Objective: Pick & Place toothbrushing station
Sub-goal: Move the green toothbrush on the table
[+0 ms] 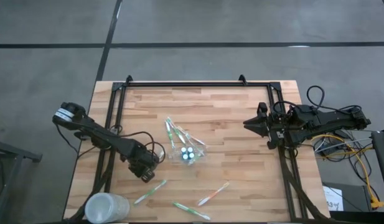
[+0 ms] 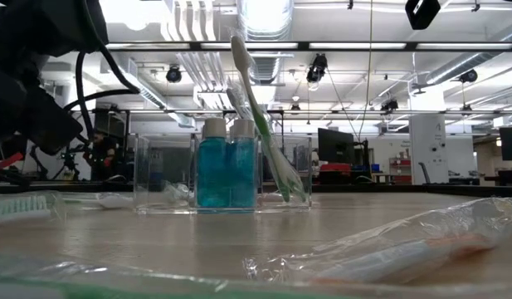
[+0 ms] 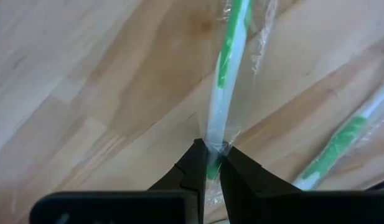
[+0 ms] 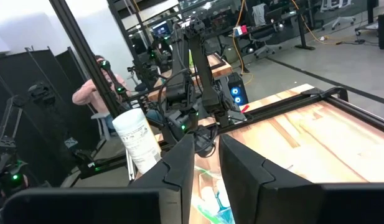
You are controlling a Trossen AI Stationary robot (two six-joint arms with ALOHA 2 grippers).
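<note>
The toothbrushing station point(image 1: 188, 151), a clear plastic holder, sits mid-table with blue tubes point(image 2: 226, 166) standing upright inside and a green-and-white toothbrush point(image 2: 260, 116) leaning out of it. Just beside the holder, on the side toward the frosted cup point(image 1: 106, 208), the left gripper point(image 1: 145, 173) is down at the wood, fingers pinched narrow on the tip of a wrapped green toothbrush point(image 3: 224, 68); a second wrapped one point(image 3: 341, 142) lies near it. More wrapped brushes, one orange point(image 1: 213, 193), lie nearer the front edge than the holder. Well apart from the holder, the right gripper point(image 1: 252, 123) waits above the table point(image 1: 241, 106), fingers narrowly parted, nothing between them.
</note>
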